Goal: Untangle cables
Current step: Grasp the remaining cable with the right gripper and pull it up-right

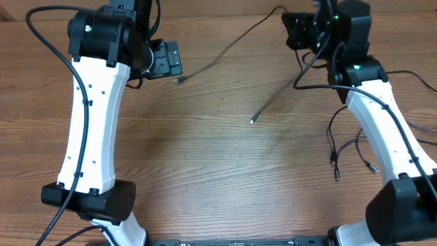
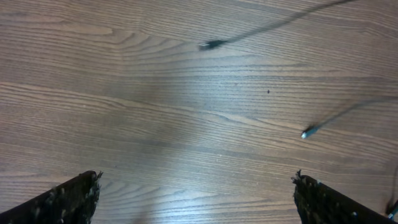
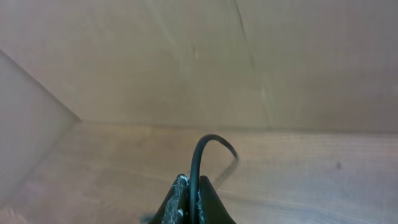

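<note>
My right jaws are shut on one cable (image 3: 195, 165) near the far edge of the counter (image 1: 205, 178); left jaws gape empty. I should pull slowly, away from the other cables (image 1: 332, 158) at the right edge.

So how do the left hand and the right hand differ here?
The left hand is wide open; the right hand is shut. The left hand holds nothing; the right hand pinches a cable that arcs up out of it. The left hand faces down at the table; the right hand faces more level, toward a wall. Both are near the table's far side.
</note>
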